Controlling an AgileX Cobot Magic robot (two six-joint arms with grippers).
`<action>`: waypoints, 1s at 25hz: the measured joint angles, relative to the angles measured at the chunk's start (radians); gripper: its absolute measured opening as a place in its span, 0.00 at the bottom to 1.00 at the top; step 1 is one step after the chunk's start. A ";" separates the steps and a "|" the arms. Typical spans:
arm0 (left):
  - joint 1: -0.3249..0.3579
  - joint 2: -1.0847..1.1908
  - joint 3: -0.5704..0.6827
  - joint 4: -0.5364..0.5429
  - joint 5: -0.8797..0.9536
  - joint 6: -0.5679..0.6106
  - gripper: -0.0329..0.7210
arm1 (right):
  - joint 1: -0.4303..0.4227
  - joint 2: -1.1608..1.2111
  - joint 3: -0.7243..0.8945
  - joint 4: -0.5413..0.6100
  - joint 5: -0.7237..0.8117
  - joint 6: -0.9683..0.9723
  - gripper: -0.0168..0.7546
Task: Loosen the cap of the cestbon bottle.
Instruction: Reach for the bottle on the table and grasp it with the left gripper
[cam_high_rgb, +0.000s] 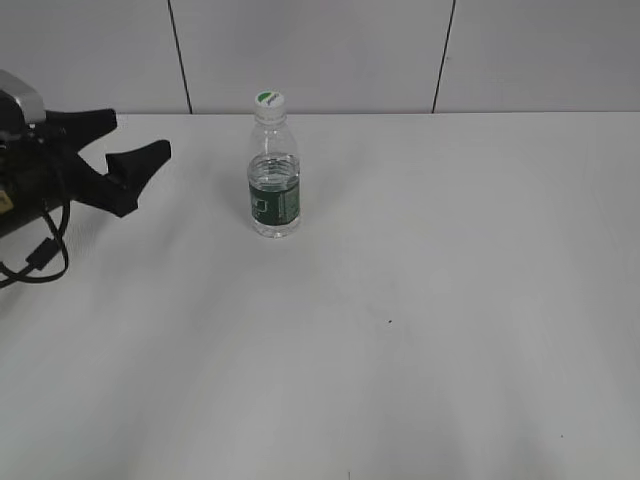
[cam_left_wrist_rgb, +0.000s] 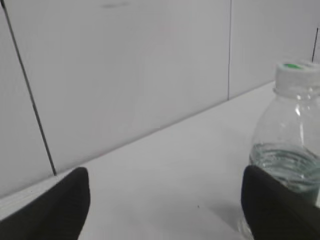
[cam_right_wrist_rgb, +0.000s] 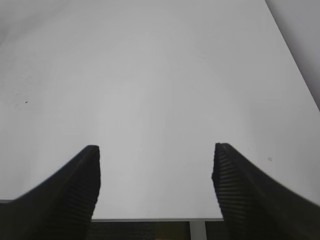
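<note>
The cap (cam_high_rgb: 268, 99) sits on the neck of the cestbon bottle (cam_high_rgb: 273, 180), white with a green mark on its top. From the left wrist view the cap (cam_left_wrist_rgb: 296, 75) shows at the right edge of the picture, seated square on the ribbed neck. The bottle stands upright on the tabletop (cam_high_rgb: 420, 330), toward the far edge and somewhat left of the middle, close to where the tabletop meets the wall (cam_high_rgb: 320, 50). Its clear body holds water to clearly above the top of the dark green label band that wraps the lower half. Nothing touches the bottle or the cap.

The left gripper (cam_high_rgb: 135, 150) hovers near the far left corner of the tabletop, well apart from the bottle and level with its upper body. Its black fingers (cam_high_rgb: 140, 170) are spread wide and hold nothing. In the left wrist view the two fingers (cam_left_wrist_rgb: 60, 210) show at the bottom corners, and the bottle (cam_left_wrist_rgb: 287, 155) stands just behind the right-hand one, outside the gap between them.

The right gripper (cam_right_wrist_rgb: 155, 170) appears only in its own wrist view. Its ribbed black fingers (cam_right_wrist_rgb: 75, 195) are also wide apart and empty, with only bare white tabletop (cam_right_wrist_rgb: 150, 75) beneath them. A black cable (cam_high_rgb: 40, 262) loops down from the left arm near the left edge.
</note>
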 joint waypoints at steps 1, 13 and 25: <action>0.000 0.016 0.004 0.007 0.000 0.000 0.78 | 0.000 0.000 0.000 0.000 0.000 0.000 0.72; -0.041 0.153 -0.013 0.085 -0.001 0.001 0.78 | 0.000 0.000 0.000 0.000 0.000 0.000 0.72; -0.193 0.254 -0.145 0.058 -0.003 -0.007 0.78 | 0.000 0.000 0.000 0.000 0.000 0.000 0.72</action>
